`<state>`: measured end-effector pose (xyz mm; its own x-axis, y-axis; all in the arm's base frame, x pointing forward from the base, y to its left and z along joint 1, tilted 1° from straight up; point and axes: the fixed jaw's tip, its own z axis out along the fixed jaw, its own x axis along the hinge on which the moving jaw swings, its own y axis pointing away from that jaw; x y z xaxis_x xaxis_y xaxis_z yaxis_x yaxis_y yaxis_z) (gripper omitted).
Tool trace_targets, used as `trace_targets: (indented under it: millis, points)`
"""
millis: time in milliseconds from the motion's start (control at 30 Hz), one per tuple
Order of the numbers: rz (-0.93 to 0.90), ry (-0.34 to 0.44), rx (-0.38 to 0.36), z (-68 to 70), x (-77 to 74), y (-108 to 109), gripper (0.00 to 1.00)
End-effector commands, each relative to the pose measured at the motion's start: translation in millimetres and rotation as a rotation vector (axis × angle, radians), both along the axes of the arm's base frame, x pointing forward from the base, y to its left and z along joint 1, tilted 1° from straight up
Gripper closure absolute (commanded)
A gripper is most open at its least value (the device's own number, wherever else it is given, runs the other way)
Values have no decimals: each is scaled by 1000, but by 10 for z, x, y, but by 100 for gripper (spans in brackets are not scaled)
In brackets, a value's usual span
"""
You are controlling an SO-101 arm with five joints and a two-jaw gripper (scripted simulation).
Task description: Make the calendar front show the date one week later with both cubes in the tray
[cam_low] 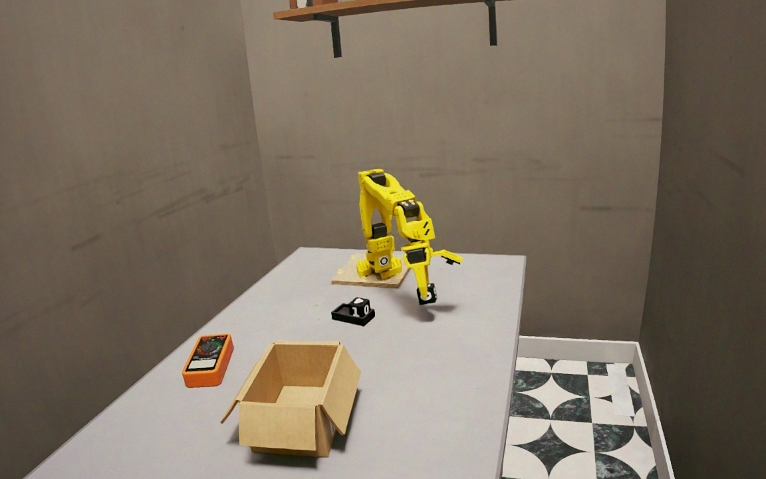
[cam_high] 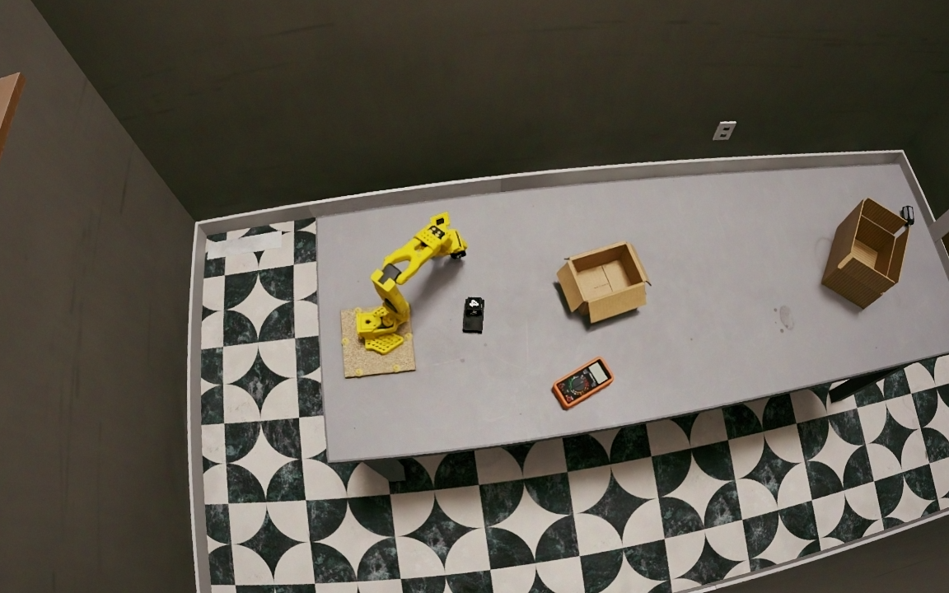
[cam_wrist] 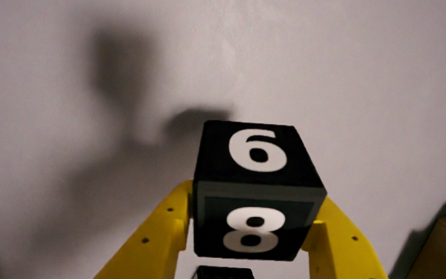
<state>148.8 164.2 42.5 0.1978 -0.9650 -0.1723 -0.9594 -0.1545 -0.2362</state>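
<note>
My gripper [cam_high: 458, 253] [cam_low: 423, 291] [cam_wrist: 255, 217] is shut on a black number cube [cam_low: 431, 295] [cam_wrist: 259, 178], held above the table to the robot's left of the tray. In the wrist view the cube's 6 and 8 faces show, both upright in the picture. The black tray [cam_high: 472, 324] [cam_low: 344, 317] stands in front of the robot. The other cube [cam_high: 474, 303] [cam_low: 361, 307] sits in its half on the robot's left, with 1 and 0 on the sides seen in the exterior view. The month front is hidden. A black edge at the wrist view's bottom is cut off.
An open cardboard box [cam_high: 614, 305] [cam_low: 277, 426] [cam_wrist: 436, 248] stands beyond the tray. An orange multimeter [cam_high: 582, 383] [cam_low: 207, 360] lies on the robot's right side, farther out than the tray. A second open box [cam_high: 853, 254] stands at the table's far end.
</note>
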Motion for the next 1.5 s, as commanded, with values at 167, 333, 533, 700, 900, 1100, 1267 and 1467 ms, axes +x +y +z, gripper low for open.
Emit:
trace_targets:
  millis: [167,333,533,700,900,1100,1267,1467]
  points:
    - [-40,-24,52,-18,11,51,100]
    - [-94,-46,108,-63,44,96,100]
    - [-184,-79,208,-123,91,161,100]
    - [-254,-99,293,-157,120,202,100]
    - [-345,-120,415,-180,145,243,100]
    - [-451,-132,574,-172,153,266,100]
    - [-513,-131,679,-145,144,265,100]
    - [-578,-122,801,-95,121,248,100]
